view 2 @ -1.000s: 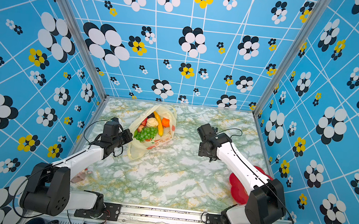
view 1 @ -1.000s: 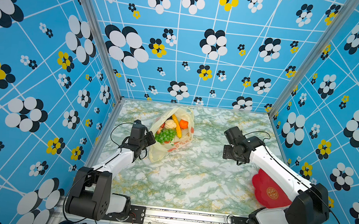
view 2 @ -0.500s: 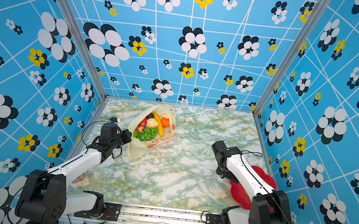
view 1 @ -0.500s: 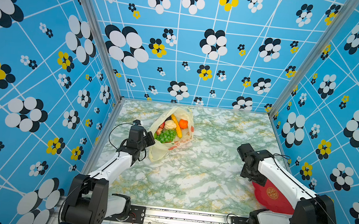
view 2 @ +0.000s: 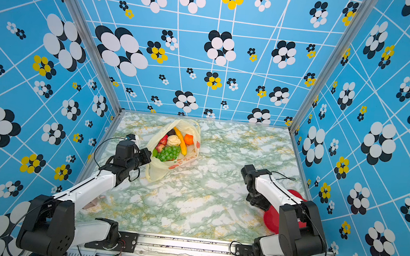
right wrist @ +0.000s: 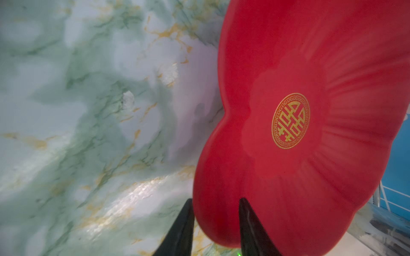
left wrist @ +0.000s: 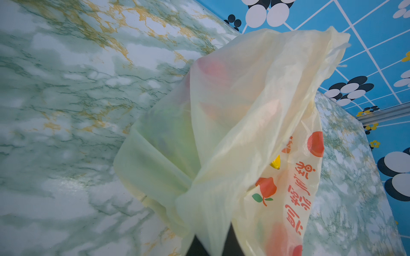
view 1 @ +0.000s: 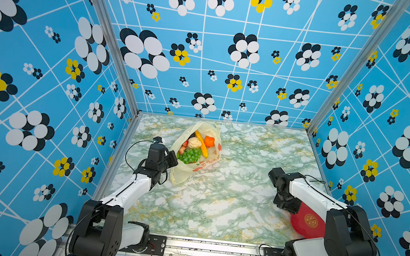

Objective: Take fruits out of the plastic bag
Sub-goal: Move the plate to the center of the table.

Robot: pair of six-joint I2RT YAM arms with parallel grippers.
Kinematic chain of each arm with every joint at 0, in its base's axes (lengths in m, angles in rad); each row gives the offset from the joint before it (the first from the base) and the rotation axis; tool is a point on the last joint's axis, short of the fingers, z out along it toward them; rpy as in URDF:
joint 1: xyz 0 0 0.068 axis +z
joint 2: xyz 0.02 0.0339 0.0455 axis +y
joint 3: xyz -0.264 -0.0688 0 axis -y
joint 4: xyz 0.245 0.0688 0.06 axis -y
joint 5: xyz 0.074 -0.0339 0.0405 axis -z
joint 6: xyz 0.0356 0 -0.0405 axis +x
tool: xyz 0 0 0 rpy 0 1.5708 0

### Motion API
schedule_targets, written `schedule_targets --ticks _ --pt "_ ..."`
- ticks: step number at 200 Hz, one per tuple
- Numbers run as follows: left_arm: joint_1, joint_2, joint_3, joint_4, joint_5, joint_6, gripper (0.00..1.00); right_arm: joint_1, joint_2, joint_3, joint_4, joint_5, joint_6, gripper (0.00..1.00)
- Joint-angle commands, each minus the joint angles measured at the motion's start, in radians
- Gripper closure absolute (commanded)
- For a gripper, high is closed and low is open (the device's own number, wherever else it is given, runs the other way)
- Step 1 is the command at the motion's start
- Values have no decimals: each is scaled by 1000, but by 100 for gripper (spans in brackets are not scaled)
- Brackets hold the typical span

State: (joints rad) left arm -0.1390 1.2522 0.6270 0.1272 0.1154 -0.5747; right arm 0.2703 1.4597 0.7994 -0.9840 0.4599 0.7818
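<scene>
The left gripper [view 1: 175, 159] is pinching the plastic bag [view 1: 180, 175], which is lying near the far edge of the bench [view 1: 217, 202], with the fruits [view 1: 192, 155] showing inside. The right gripper [right wrist: 215, 199] is straddling the rim of the red plate [right wrist: 288, 66] with narrow jaws; whether it is gripping is unclear.

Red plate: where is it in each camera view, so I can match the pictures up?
In a top view: the red plate is lower right, partly under the right arm.
In a top view: the plate is lower right again, more hidden.
Left wrist: not in it; only the bag and table.
Right wrist: close up, rim between the fingers of the right gripper.
Shared landmark: the green marble table.
</scene>
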Motion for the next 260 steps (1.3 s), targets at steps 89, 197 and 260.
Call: schedule_targets --ticks 89,197,260 --pt "-3 -16 -21 14 -18 24 98 11 9 31 43 -59 -89 90" --pt "1 -18 -33 19 -39 34 98 311 209 361 -21 -57 -98 92" --pt "-1 -36 -41 10 -81 41 98 542 538 747 -55 -178 -123 93"
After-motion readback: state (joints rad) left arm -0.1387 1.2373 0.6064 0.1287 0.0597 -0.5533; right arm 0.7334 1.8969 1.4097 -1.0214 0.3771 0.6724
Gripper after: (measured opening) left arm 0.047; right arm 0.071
